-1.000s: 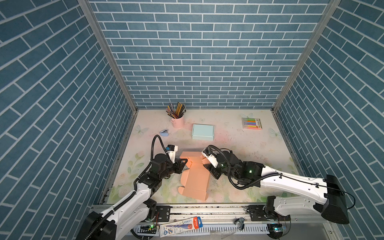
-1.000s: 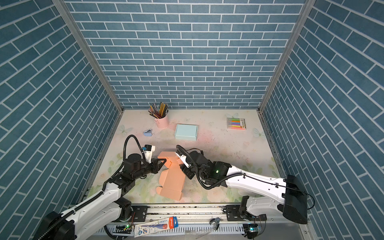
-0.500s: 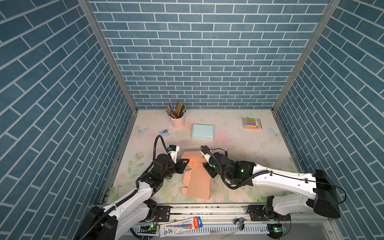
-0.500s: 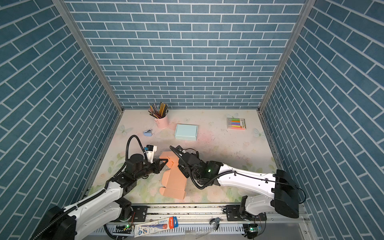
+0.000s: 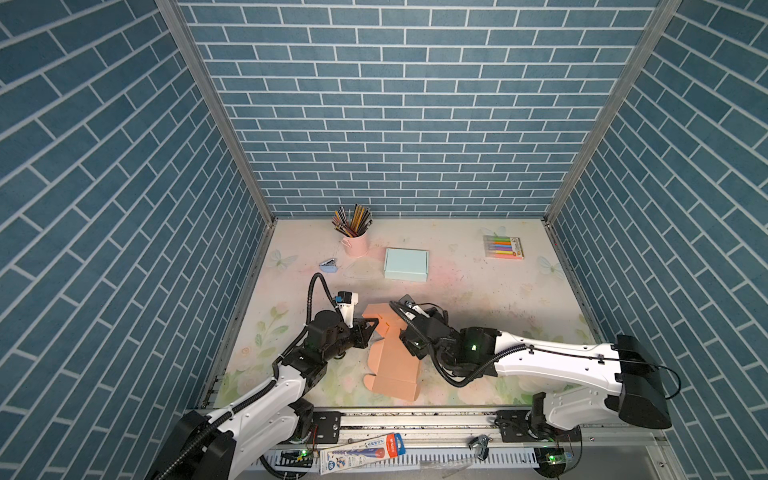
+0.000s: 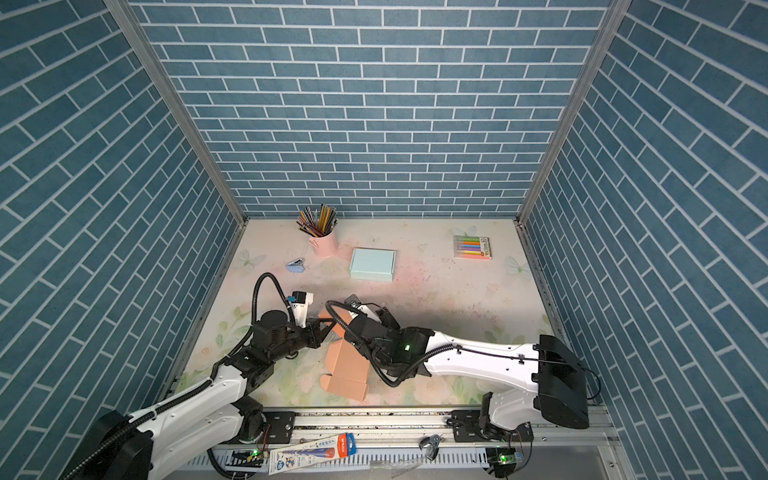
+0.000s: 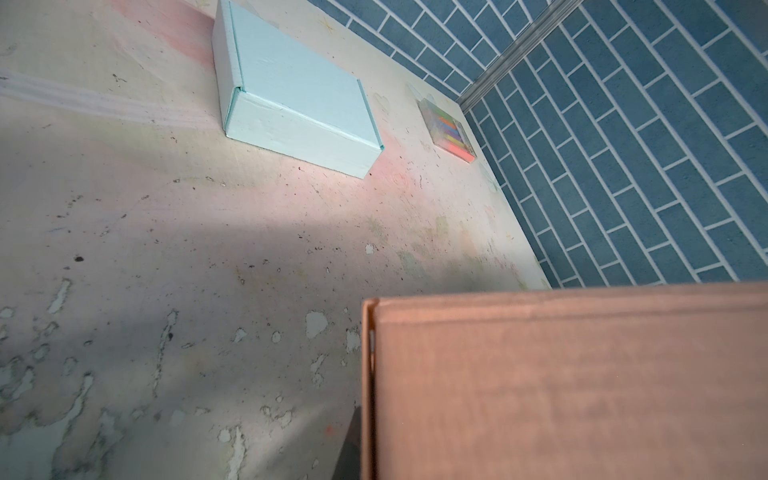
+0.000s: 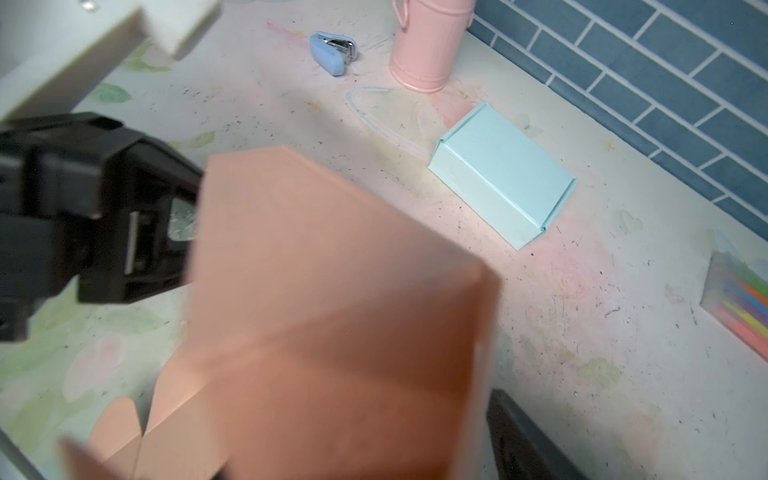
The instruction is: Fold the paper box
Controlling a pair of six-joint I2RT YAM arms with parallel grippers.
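Two claws at one salmon-orange cardboard paper box (image 5: 395,365), half-flat between and beneath both. Left claw (image 5: 371,327) clenched on the box's side edge; right claw (image 5: 406,332) spread around the raised panel. Apparently mid-fold, raising a wall. Next: press panel upright, with left pinch firm.

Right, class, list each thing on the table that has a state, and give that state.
paper box, partly folded: far end raised, near panel flat.
light blue box, folded shut, lying flat.
pink cup, upright, holding pencils.
marker pack, lying flat.
left gripper, shut on the paper box's edge.
right gripper, at the raised end; grip unclear.
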